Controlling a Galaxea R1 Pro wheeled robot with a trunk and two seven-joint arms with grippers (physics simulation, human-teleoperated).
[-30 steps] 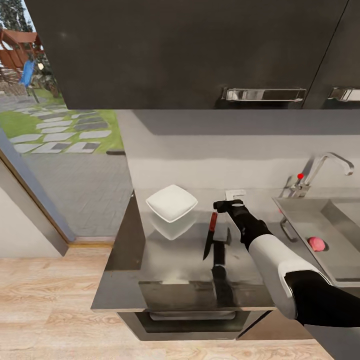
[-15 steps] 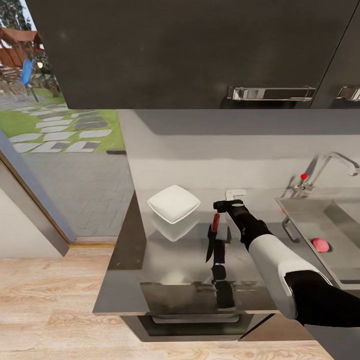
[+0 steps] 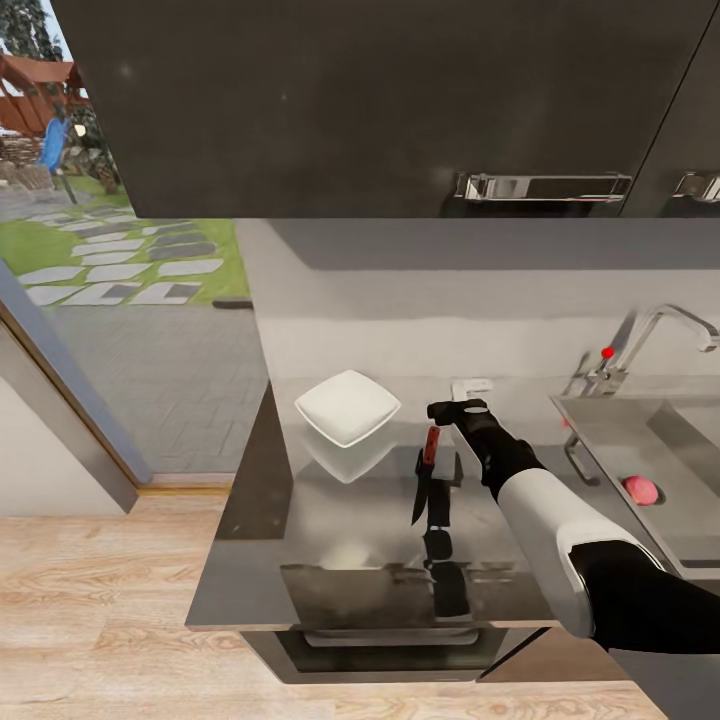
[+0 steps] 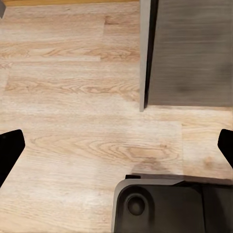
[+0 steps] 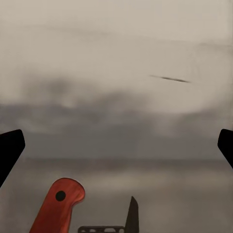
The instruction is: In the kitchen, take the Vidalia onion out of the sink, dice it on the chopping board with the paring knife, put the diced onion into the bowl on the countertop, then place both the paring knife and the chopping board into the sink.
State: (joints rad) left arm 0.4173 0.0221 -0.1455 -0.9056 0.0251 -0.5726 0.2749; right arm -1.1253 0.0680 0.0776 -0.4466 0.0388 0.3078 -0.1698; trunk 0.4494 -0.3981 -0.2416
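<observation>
Right claw (image 3: 452, 410) is wide open and holds nothing. It hangs over the counter (image 3: 330, 520), close to the red end of the knife (image 3: 424, 476).

In the right wrist view, the two black tips sit far apart at the sides. The red handle (image 5: 56, 206) is low in that view and off to one side, not between the tips.

The knife lies flat on the shiny counter. Its handle points toward the wall and its dark blade points toward the robot. The white bowl (image 3: 347, 407) sits near it, on the side away from the sink (image 3: 600, 420). The onion (image 3: 640, 490) lies in the sink, well apart from the claw.

What could go wrong? If the claw shuts now, I think it grabs only air, since the handle is not lined up in the gap. If it goes down off to one side, a tip may bump the handle. The counter looks slick, so the knife could spin or slide toward the bowl. The knife is thin and lies flat, so the tips may scrape the counter and slip off it. A grab too near the blade would hold it badly for cutting.

Left claw (image 4: 116, 145) is open too, and hangs over the wood floor (image 4: 73, 97).
</observation>
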